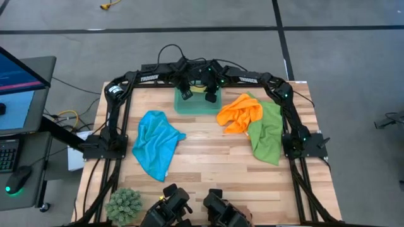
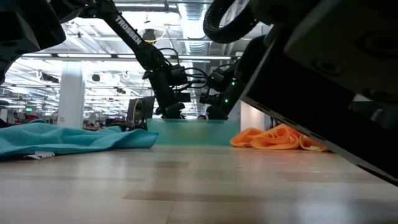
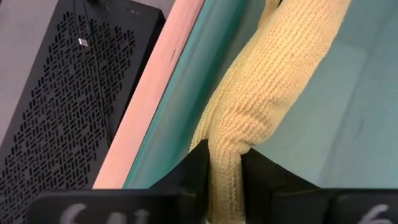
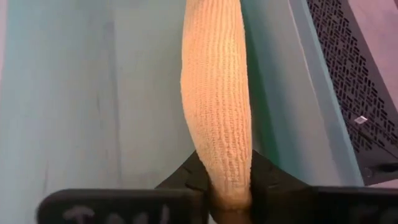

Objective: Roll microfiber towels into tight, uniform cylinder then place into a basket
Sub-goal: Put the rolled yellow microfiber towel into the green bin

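Note:
A rolled yellow towel (image 3: 280, 68) lies lengthwise inside the teal basket (image 1: 189, 106) at the table's far edge, along its far wall. My left gripper (image 3: 225, 171) is shut on one end of the roll. My right gripper (image 4: 221, 180) is shut on the other end (image 4: 217, 93). In the high view both grippers, left (image 1: 186, 94) and right (image 1: 210, 96), reach into the basket. The blue towel (image 1: 154, 144) lies crumpled on the table's left. The orange towel (image 1: 240, 113) lies partly over the green towel (image 1: 266, 133) on the right. My left gripper pinches the roll's left end (image 3: 227, 146) between its two fingers, which slant down from above. The roll narrows where the fingers (image 3: 196, 168) meet it. Whether it rests on the basket's floor I cannot tell. My right gripper pinches the roll's right end (image 4: 221, 162) between its two fingers (image 4: 264, 177), slanting down from above. The roll runs straight away from the fingers over the basket's floor (image 4: 93, 93).
A black grated box (image 3: 68, 93) stands just beyond the table's far edge behind the basket. A small green plant (image 1: 124, 205) sits at the near left corner. Bare wood (image 1: 208, 157) lies between the blue and green towels.

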You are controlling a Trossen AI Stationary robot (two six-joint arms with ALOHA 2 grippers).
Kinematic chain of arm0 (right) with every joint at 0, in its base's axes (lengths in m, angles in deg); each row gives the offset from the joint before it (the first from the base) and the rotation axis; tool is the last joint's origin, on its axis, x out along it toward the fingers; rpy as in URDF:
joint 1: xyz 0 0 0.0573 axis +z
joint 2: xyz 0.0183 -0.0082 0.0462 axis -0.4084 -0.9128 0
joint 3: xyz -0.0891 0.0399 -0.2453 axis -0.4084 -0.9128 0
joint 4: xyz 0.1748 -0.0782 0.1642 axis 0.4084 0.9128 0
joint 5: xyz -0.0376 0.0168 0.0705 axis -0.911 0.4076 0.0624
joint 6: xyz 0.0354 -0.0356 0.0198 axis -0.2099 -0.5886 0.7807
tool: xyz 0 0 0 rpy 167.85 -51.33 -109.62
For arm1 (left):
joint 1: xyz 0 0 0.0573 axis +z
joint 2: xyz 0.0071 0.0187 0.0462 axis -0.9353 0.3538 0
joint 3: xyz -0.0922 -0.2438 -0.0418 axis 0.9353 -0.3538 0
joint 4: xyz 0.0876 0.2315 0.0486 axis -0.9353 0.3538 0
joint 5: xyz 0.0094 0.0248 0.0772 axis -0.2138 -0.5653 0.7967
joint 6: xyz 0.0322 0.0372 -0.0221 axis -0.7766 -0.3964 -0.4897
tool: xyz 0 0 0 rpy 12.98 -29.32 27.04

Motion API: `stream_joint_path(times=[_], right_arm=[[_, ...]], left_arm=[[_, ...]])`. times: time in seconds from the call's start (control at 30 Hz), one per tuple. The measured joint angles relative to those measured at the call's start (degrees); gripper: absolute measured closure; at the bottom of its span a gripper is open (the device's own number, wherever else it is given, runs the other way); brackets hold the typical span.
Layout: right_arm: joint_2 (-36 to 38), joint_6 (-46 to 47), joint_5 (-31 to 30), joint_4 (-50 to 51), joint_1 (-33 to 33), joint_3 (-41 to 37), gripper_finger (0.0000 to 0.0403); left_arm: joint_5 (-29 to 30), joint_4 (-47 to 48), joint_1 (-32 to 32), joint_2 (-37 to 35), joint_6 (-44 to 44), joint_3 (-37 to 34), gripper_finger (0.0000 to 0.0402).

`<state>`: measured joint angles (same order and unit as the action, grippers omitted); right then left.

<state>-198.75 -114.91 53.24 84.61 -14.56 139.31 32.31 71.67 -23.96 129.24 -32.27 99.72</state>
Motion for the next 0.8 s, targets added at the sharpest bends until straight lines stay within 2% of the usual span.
stream_joint_path(times=[0.27,0.4,0.57,0.8], right_arm=[[0.01,0.0,-1.98,-0.21,0.16,-0.02,0.0237],[0.0,0.0,-2.0,-0.41,0.16,-0.02,0.0204],[0.28,0.31,-2.22,-0.49,0.22,-0.04,0.0194],[1.27,1.38,-2.92,2.2,0.22,2.01,0.0211]], left_arm=[[1.72,0.46,0.11,0.0,0.0,-0.07,0.0275],[2.98,0.59,0.04,0.0,-0.02,-0.07,0.0253],[2.75,0.57,0.0,0.0,-0.02,-0.07,0.0223],[2.27,0.91,-0.07,0.0,-0.01,-0.07,0.017]])
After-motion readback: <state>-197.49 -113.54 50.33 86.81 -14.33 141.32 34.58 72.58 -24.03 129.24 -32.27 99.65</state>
